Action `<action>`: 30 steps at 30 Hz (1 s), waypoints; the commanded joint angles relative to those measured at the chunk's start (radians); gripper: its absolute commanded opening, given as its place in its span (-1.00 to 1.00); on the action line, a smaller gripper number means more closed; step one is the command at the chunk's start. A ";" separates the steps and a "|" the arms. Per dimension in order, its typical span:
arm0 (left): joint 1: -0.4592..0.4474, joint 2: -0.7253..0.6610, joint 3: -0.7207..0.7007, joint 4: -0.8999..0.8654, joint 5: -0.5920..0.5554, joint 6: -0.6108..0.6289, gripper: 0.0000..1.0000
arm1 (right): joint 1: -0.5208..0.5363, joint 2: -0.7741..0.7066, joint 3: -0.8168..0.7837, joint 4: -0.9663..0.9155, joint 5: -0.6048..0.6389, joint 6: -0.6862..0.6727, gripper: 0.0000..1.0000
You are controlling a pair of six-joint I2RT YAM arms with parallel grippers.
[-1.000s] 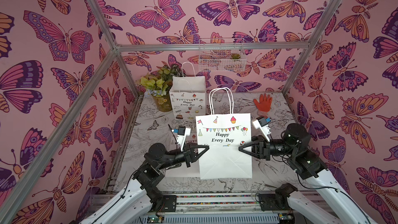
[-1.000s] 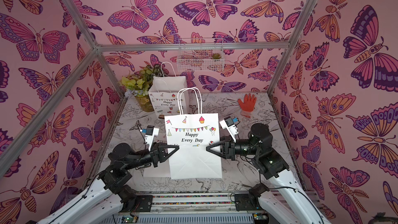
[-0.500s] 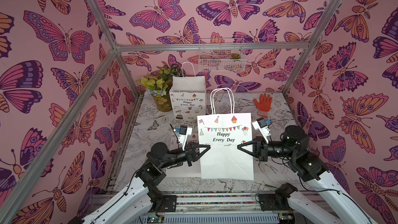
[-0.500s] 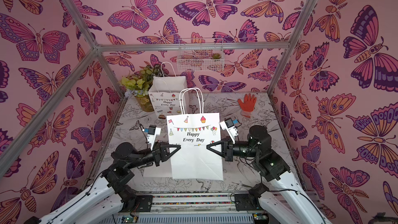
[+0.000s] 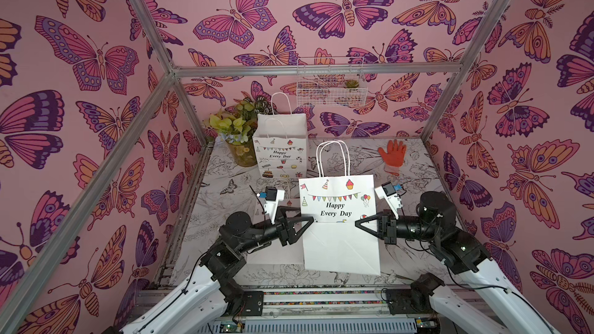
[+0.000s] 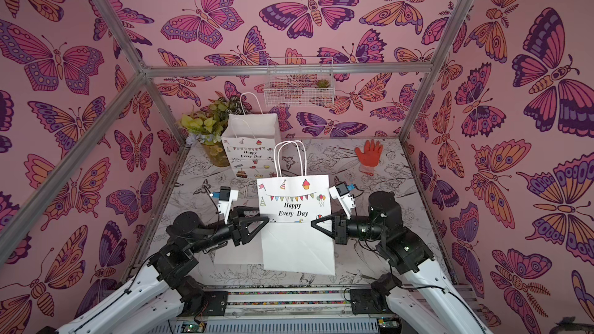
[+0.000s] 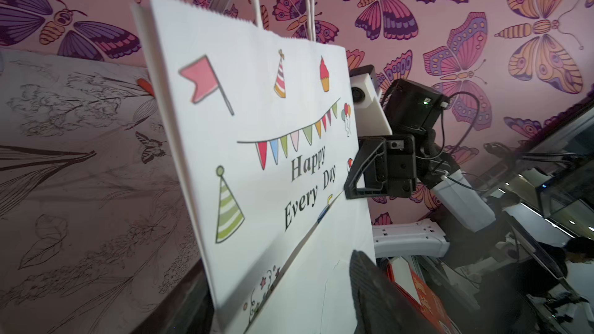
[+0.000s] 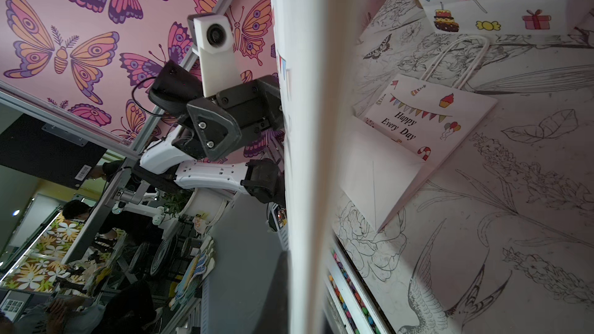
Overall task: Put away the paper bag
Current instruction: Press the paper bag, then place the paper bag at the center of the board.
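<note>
Right end effector (image 5: 357,223): clamped on paper bag (image 5: 339,245) edge.
Left end effector (image 5: 307,217): agape beside it, contact unclear.
Risk: one-sided pinch, bag slipping.

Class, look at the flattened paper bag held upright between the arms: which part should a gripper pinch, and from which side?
Probably a vertical side edge at mid-height, coming in level from the side. The paper bag is folded flat, so its edge slips between jaws; the right gripper is shut on its right edge that way. The left gripper stands open at the other edge.
</note>
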 commanded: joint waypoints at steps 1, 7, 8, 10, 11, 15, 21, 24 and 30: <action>0.000 0.036 0.143 -0.161 -0.227 0.237 0.44 | 0.008 0.000 -0.033 -0.080 0.073 -0.032 -1.00; 0.000 0.110 0.183 -0.104 -0.403 0.359 0.48 | 0.008 0.005 -0.040 -0.198 0.152 -0.054 -1.00; 0.000 0.107 0.162 -0.089 -0.411 0.361 0.49 | 0.008 0.009 -0.039 -0.213 0.166 -0.061 -1.00; 0.000 0.092 0.091 -0.054 -0.428 0.365 0.49 | 0.008 0.024 -0.045 -0.238 0.179 -0.069 -1.00; 0.000 0.082 0.055 -0.039 -0.445 0.362 0.49 | 0.007 0.034 -0.052 -0.241 0.179 -0.069 -1.00; -0.001 0.023 -0.108 0.051 -0.538 0.350 0.50 | -0.002 0.073 -0.089 -0.211 0.193 -0.042 -1.00; 0.007 -0.093 -0.208 0.102 -0.655 0.360 0.52 | -0.068 0.113 -0.153 -0.105 0.130 0.014 -1.00; 0.011 -0.149 -0.269 0.116 -0.697 0.345 0.52 | -0.094 0.159 -0.169 -0.073 0.117 0.014 -1.00; 0.022 -0.188 -0.318 0.146 -0.727 0.319 0.50 | -0.131 0.275 -0.155 -0.011 0.097 -0.002 -1.00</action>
